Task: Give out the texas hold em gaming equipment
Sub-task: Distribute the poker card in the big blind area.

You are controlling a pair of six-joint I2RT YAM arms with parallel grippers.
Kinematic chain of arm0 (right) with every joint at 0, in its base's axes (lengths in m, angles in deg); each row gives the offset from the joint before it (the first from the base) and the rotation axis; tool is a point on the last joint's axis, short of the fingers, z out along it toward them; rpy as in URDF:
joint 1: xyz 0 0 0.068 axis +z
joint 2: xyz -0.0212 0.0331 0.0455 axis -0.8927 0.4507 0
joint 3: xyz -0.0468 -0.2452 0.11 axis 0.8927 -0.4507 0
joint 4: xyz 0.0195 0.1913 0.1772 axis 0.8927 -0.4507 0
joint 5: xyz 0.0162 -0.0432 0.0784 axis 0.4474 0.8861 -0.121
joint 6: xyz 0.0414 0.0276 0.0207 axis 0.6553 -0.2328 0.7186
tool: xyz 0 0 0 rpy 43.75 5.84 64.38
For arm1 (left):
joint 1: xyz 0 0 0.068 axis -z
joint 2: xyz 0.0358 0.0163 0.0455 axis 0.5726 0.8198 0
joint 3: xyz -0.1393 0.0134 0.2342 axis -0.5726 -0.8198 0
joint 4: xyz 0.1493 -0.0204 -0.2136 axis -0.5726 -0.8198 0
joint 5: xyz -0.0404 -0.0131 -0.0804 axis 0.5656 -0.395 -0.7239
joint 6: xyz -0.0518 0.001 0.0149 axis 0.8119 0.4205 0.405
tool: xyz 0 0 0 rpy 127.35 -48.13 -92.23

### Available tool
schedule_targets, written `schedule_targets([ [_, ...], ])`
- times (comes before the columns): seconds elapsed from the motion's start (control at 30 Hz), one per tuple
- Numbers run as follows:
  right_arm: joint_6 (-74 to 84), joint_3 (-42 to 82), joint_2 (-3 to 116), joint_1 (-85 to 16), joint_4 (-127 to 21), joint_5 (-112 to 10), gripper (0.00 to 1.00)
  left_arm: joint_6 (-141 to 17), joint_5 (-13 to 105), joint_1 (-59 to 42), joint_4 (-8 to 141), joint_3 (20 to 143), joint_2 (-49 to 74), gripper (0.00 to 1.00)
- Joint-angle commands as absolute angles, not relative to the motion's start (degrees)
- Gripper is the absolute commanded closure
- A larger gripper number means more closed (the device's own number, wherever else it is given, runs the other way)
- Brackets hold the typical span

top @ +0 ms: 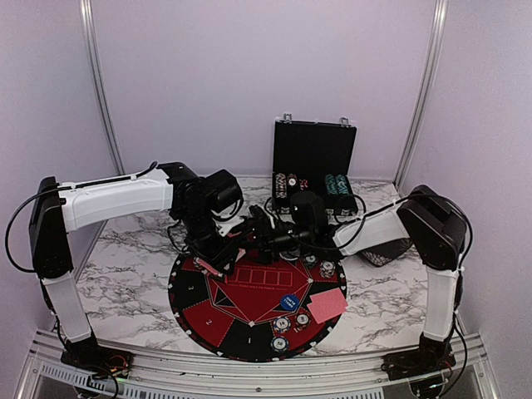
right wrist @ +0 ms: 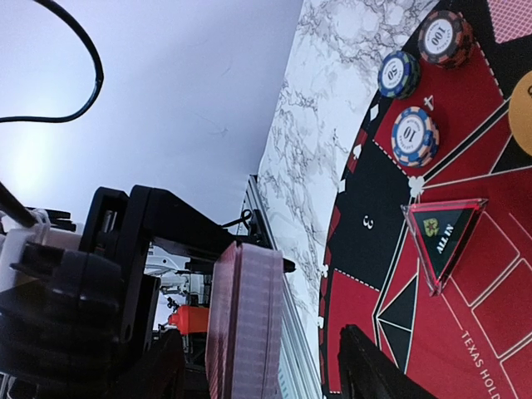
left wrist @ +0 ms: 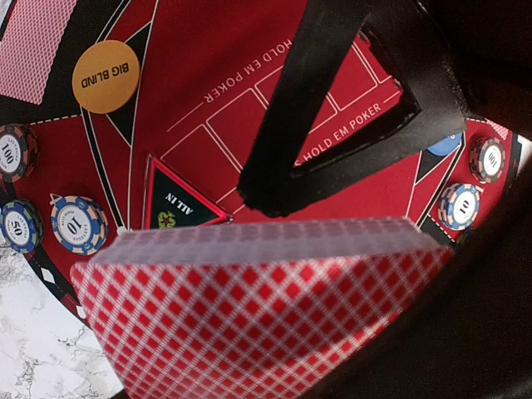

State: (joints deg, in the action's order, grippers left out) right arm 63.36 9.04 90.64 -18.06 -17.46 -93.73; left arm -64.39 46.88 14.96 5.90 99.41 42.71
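My left gripper [top: 218,263] is shut on a deck of red-backed playing cards [left wrist: 266,316], held above the far left of the round mat [top: 193,293]. In the right wrist view the deck [right wrist: 245,320] shows edge-on between the two fingers of my right gripper [right wrist: 266,374], which is open, with a gap between the deck and the right finger [right wrist: 374,370]. That gripper's black finger [left wrist: 332,108] hangs just beyond the deck in the left wrist view. Striped poker chips [left wrist: 79,224] and an orange Big Blind disc [left wrist: 105,76] lie on the mat.
An open black case [top: 314,158] with rows of chips stands at the back. A blue disc [top: 290,302], a pair of cards [top: 327,304] and more chips [top: 283,322] lie on the mat's near right. A clear All In triangle [right wrist: 445,237] sits near the centre.
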Motion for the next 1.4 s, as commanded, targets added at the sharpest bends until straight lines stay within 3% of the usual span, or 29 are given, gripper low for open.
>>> schedule_targets([
  [0.0,63.96,12.05,92.34,-17.35,-15.55,-94.23,0.40,-64.42,47.20,15.23,4.17,101.25,42.74,0.50],
  [0.6,57.51,12.66,91.74,-17.59,-24.91,-89.21,0.50,-64.35,47.71,15.24,4.11,100.20,41.64,0.50],
  [1.37,57.46,10.39,88.65,-18.92,-24.69,-88.06,0.52,-64.34,47.88,15.29,4.10,99.66,41.37,0.50],
])
